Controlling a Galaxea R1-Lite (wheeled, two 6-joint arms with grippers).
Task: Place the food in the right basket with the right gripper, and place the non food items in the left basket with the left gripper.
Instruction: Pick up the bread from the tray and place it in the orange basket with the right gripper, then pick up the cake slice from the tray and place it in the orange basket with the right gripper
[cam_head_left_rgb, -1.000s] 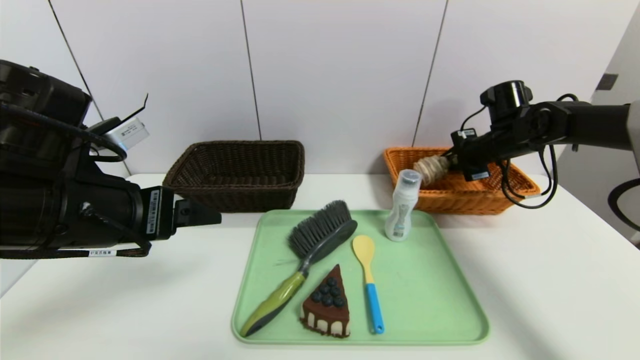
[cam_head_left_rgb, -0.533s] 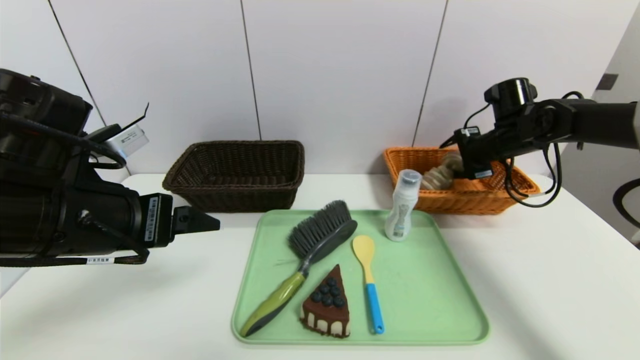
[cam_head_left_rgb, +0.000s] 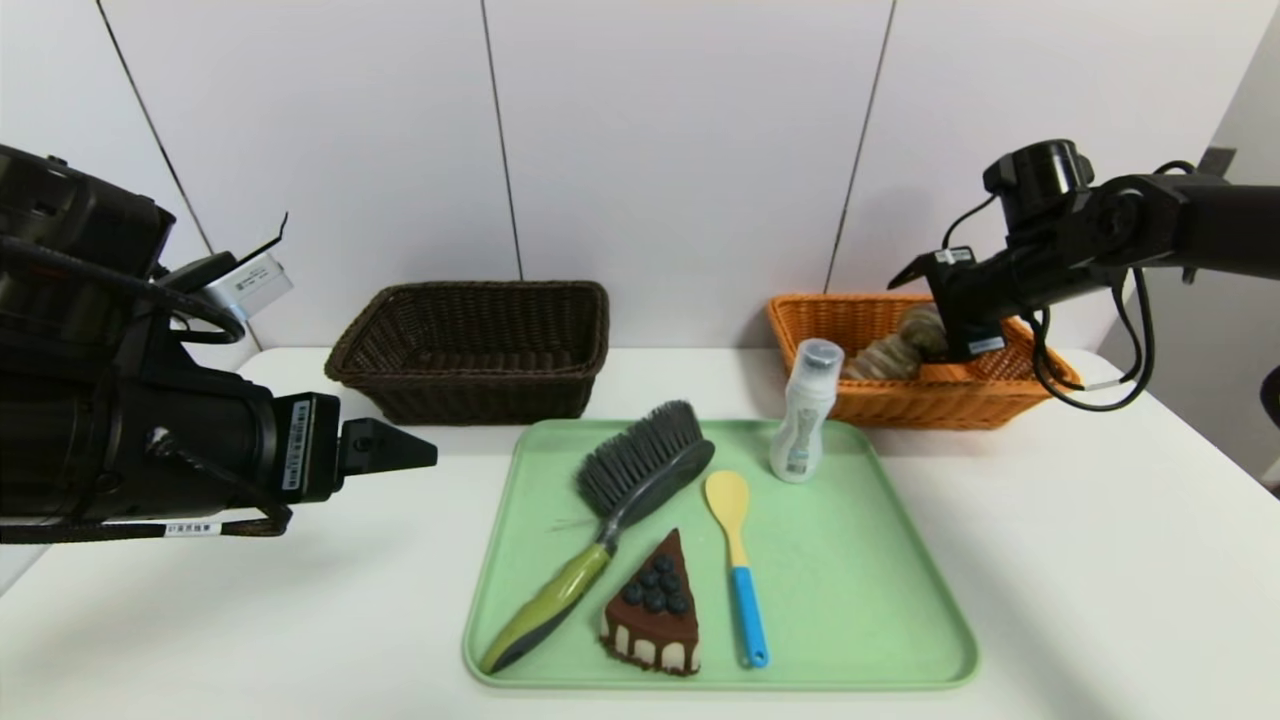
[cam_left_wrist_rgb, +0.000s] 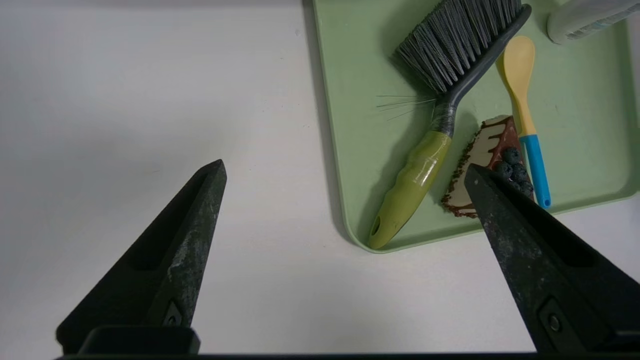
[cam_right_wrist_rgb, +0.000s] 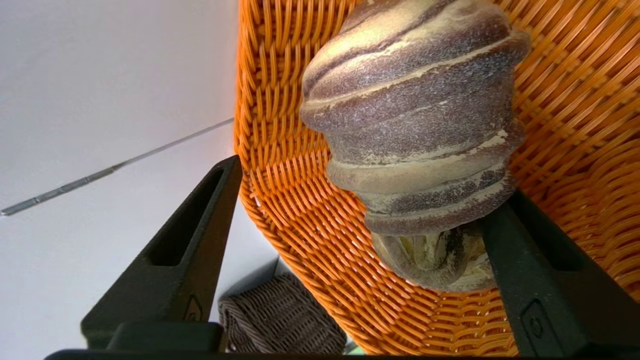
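The braided loaf (cam_head_left_rgb: 897, 351) lies in the orange right basket (cam_head_left_rgb: 1000, 398). My right gripper (cam_head_left_rgb: 928, 312) hangs just above it, open. In the right wrist view the loaf (cam_right_wrist_rgb: 415, 125) rests on the wicker (cam_right_wrist_rgb: 575, 100) between the wide-apart jaws of that gripper (cam_right_wrist_rgb: 367, 182), its end against one finger. The cake wedge (cam_head_left_rgb: 655, 605), brush (cam_head_left_rgb: 610, 500), spoon (cam_head_left_rgb: 737, 560) and white bottle (cam_head_left_rgb: 803, 415) sit on the green tray (cam_head_left_rgb: 860, 590). My left gripper (cam_head_left_rgb: 400, 448) hovers open left of the tray; its own view (cam_left_wrist_rgb: 345, 167) shows the brush handle (cam_left_wrist_rgb: 410, 190).
The dark brown left basket (cam_head_left_rgb: 470, 350) stands behind the tray's left corner, nothing visible inside. The bottle stands upright close to the orange basket's front wall. White tabletop (cam_head_left_rgb: 1100, 560) stretches around the tray, and a wall runs behind the baskets.
My right gripper has opened and let the loaf drop into the orange basket. The left gripper has hardly moved.
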